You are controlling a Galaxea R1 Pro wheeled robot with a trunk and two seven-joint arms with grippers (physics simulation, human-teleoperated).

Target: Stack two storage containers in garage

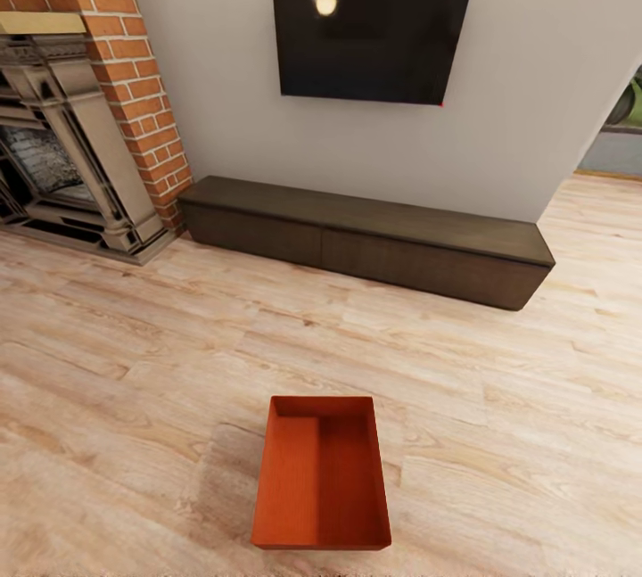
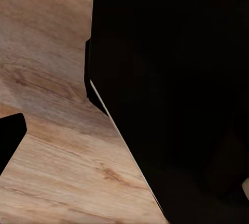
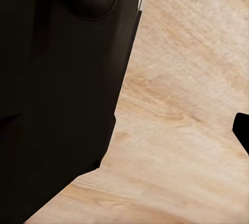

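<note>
One orange-red storage container sits on the light wood plank floor of the living room, close in front of me and near the lower middle of the head view. It is open-topped, empty and lies lengthwise away from me. The other storage container and the garage are out of view. In the left wrist view a dark fingertip shows at the picture's edge over wood floor, beside my black body. The right wrist view likewise has a dark fingertip over the planks. I cannot tell how either pair of jaws stands.
A long dark low bench runs along the white wall under a black TV. A red-brick fireplace stands at the far left. An opening in the wall shows at the far right. Wood floor surrounds the container.
</note>
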